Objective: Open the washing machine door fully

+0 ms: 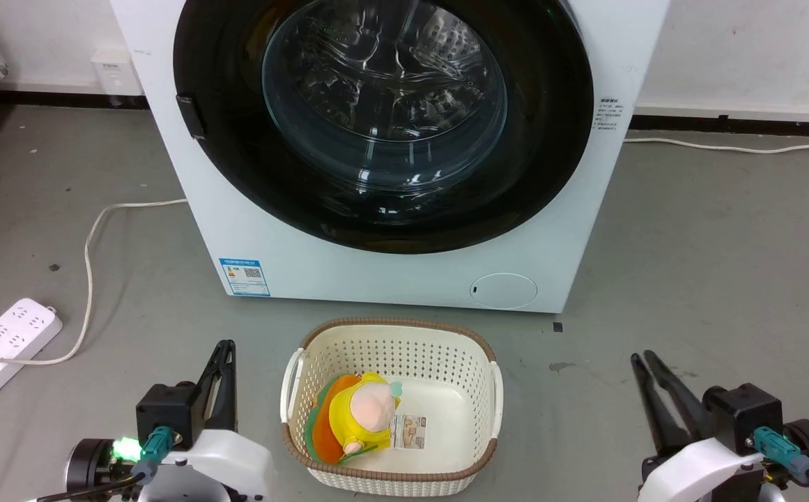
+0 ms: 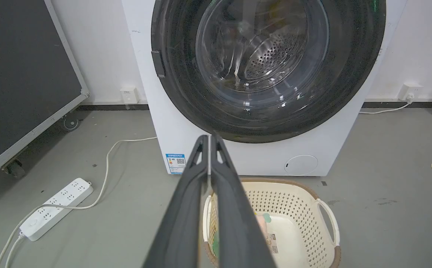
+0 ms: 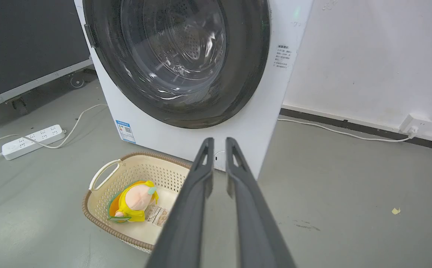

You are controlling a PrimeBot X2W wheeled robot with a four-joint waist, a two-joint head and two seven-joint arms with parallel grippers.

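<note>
The washing machine door point(image 1: 383, 209), round, glossy black with a bulging glass centre, lies flat against the white machine front, its dark handle point(image 1: 191, 116) on the left rim. The same door point(image 2: 268, 123) point(image 3: 238, 74) faces both wrist cameras from a distance. My left gripper point(image 1: 225, 346) is low at the left, well short of the machine, and its fingers point(image 2: 209, 137) are shut and hold nothing. My right gripper point(image 1: 644, 357) is low at the right, its fingers point(image 3: 219, 139) a narrow gap apart and holding nothing.
A cream laundry basket point(image 1: 390, 328) with a yellow plush toy point(image 1: 362, 415) stands on the floor between my grippers and the machine. A white power strip point(image 1: 0, 348) and its cable point(image 1: 90, 244) lie at the left. A wheeled black case point(image 2: 22, 74) stands further left.
</note>
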